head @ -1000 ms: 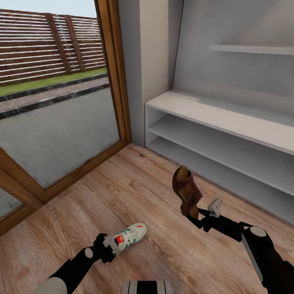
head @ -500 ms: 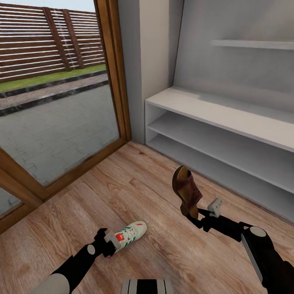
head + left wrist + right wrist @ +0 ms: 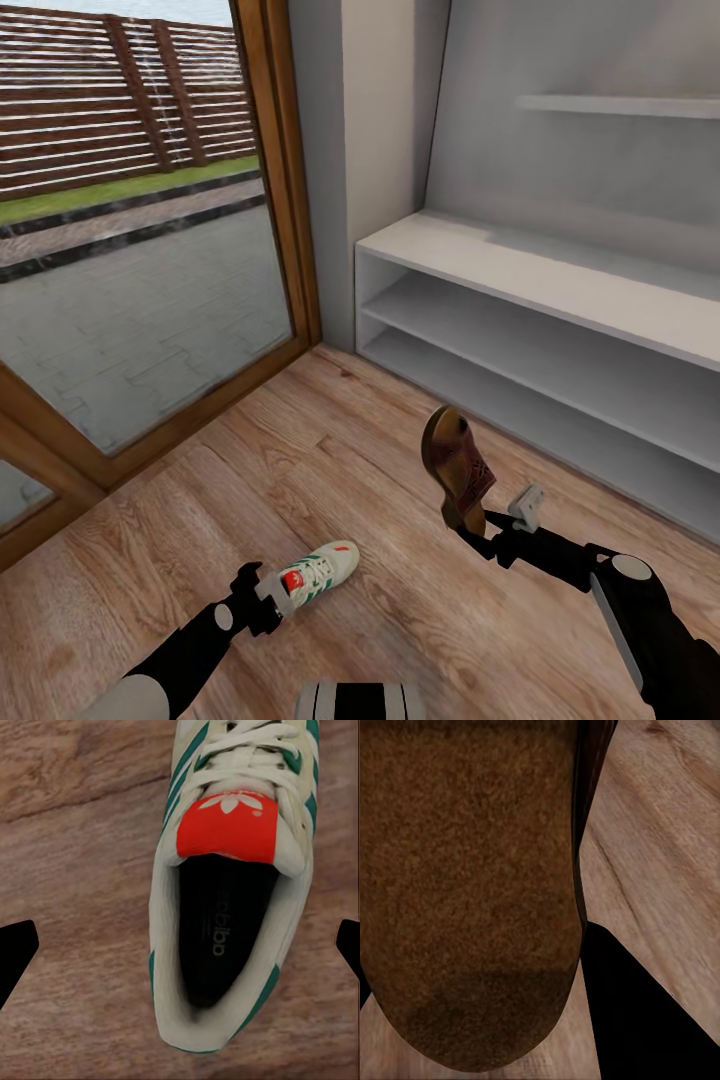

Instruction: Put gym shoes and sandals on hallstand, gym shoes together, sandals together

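Left gripper (image 3: 268, 598): fingers spread wide, one dark tip (image 3: 15, 952) on each side of the wrist view, bare gaps between tips and shoe on both sides, so nothing pinched. It sits at the heel end of the gym shoe (image 3: 318, 578). That shoe lies upright on the corridor floor (image 3: 300, 470), toe pointing toward the hallstand (image 3: 520, 270), heel toward the robot. In the left wrist view the gym shoe (image 3: 225, 900) shows its open collar, red-orange tongue patch, white laces and green stripes.

Right gripper (image 3: 478, 528): pinching the heel end of the sandal (image 3: 458, 468). The sandal stands nearly on end, toe up, clear of the floor, between the gym shoe and the hallstand's low shelves. In the right wrist view the sandal's brown sole (image 3: 472, 885) sits close to the lens, with one dark finger (image 3: 637, 1020) against its edge.

Hallstand: pale grey, bench top plus two open low shelves, one wall shelf above. Beyond its end, a wood-framed glass door (image 3: 150, 250) with paving and a slatted fence outside.
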